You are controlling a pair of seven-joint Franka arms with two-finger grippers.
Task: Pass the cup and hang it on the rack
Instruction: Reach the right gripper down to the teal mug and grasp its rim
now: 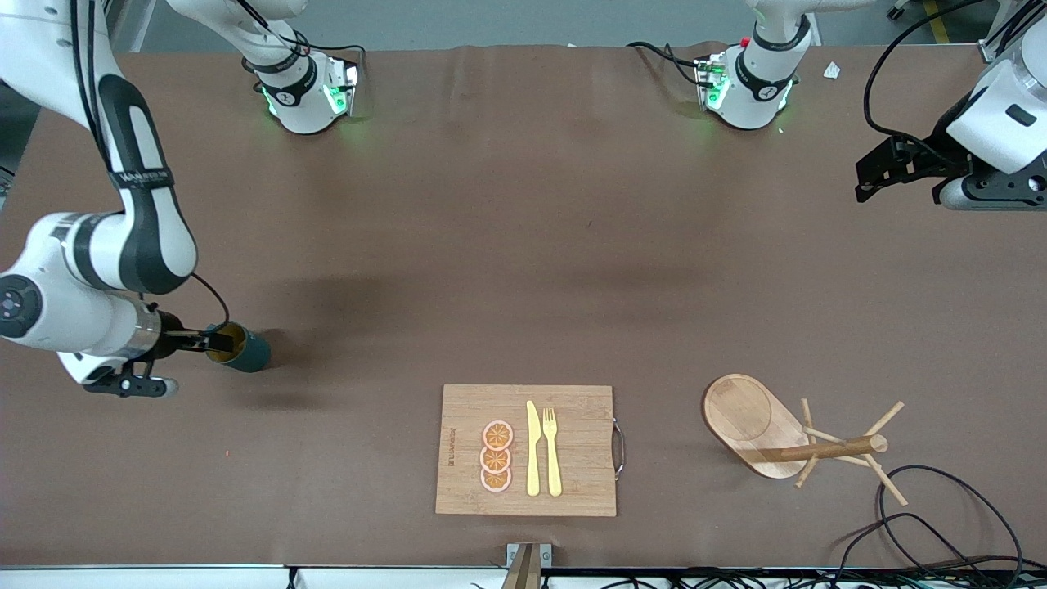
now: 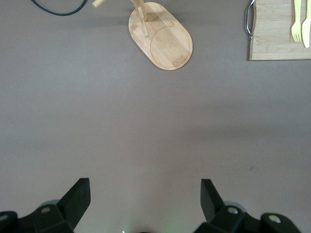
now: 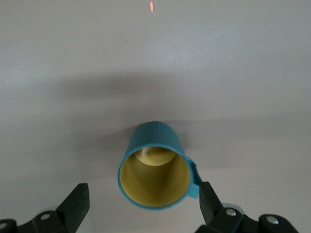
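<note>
Front view: one cup [image 1: 245, 349] at released right claw [image 1: 199, 341], one rack [image 1: 785, 433], left claw [image 1: 879, 172] released.

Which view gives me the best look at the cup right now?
The right wrist view: the cup fills the middle, its yellow inside facing the camera, handle visible, between the open fingers of the right pincer. The front view shows it small, at that pincer's tip. The left wrist view does not show it.

Cutting board [image 1: 523, 245] between cup [image 1: 245, 349] and rack [image 1: 785, 433].
</note>
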